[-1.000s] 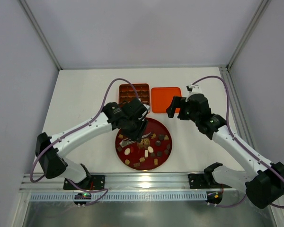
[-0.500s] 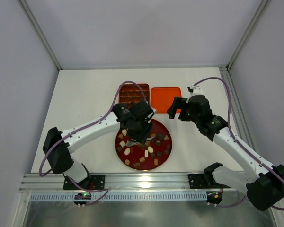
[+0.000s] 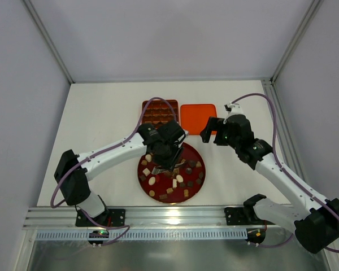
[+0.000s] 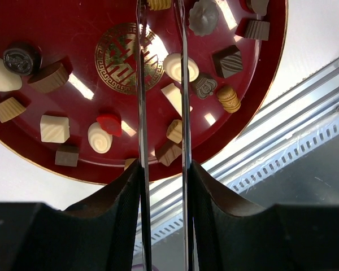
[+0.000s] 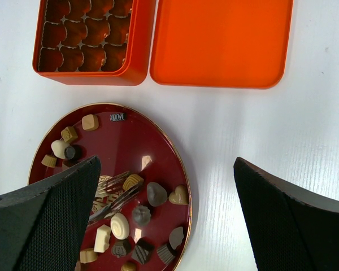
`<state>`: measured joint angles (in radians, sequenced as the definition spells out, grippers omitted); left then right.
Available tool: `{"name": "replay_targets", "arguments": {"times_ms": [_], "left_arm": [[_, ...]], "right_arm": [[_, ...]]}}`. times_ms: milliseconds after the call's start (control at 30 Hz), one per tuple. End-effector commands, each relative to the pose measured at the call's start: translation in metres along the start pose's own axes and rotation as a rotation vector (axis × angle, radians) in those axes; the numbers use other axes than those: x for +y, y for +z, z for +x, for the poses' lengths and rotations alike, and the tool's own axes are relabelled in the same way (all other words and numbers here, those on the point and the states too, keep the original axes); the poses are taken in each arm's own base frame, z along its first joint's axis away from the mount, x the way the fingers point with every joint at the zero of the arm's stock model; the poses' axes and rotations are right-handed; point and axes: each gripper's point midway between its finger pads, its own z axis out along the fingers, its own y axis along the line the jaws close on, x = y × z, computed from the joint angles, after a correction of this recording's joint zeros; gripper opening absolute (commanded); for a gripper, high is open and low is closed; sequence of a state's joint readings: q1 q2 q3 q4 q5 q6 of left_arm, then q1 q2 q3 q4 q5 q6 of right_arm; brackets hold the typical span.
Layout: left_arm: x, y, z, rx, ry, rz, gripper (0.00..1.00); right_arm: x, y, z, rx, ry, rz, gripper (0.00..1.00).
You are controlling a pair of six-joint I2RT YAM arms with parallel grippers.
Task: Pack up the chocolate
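Several chocolate pieces [image 4: 181,66], dark, tan and cream, lie scattered on a round red plate [image 3: 199,182]. My left gripper [image 4: 165,169] is shut on a pair of thin metal tongs [image 4: 140,84] and hangs over the plate's middle [image 3: 168,152]. The tong tips [image 5: 110,195] stand on either side of a tan ridged chocolate [image 5: 133,182], which still rests on the plate. My right gripper [image 5: 166,169] is open with nothing in it. It hovers over the plate's right rim and the bare table, near the lid [image 3: 212,130].
An orange box [image 5: 87,34] with moulded brown compartments stands behind the plate. Its flat orange lid [image 5: 220,39] lies right beside it. A metal rail [image 3: 169,217] runs along the table's near edge.
The left arm has carried the tongs rightward and toward the plate's middle. The tong blades have come closer together. The right arm has barely moved.
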<state>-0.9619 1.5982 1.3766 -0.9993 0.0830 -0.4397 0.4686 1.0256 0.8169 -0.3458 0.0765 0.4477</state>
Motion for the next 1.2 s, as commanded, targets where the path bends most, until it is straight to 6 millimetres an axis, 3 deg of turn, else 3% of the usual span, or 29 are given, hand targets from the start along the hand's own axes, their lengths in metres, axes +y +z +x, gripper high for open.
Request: {"name": "replay_targets", "arguments": {"times_ms": [0, 367, 733, 967, 1167], "left_arm": [[-0.005, 0.002, -0.005, -0.022, 0.024, 0.018, 0.37], [-0.003, 0.0, -0.012, -0.034, 0.027, -0.004, 0.21], [-0.004, -0.041, -0.033, -0.119, 0.038, -0.014, 0.17], [0.032, -0.069, -0.063, -0.215, -0.088, -0.043, 0.17], [0.083, -0.092, -0.109, -0.317, -0.194, -0.128, 0.17]], "right_arm": [[0.0, -0.003, -0.005, -0.029, 0.004, 0.0, 1.0], [-0.001, -0.003, -0.002, -0.027, 0.005, 0.001, 1.0], [-0.002, -0.002, -0.002, -0.026, 0.006, 0.003, 1.0], [0.0, -0.001, -0.002, -0.026, 0.007, -0.005, 1.0], [0.004, 0.003, -0.002, -0.013, 0.006, -0.019, 1.0]]}}
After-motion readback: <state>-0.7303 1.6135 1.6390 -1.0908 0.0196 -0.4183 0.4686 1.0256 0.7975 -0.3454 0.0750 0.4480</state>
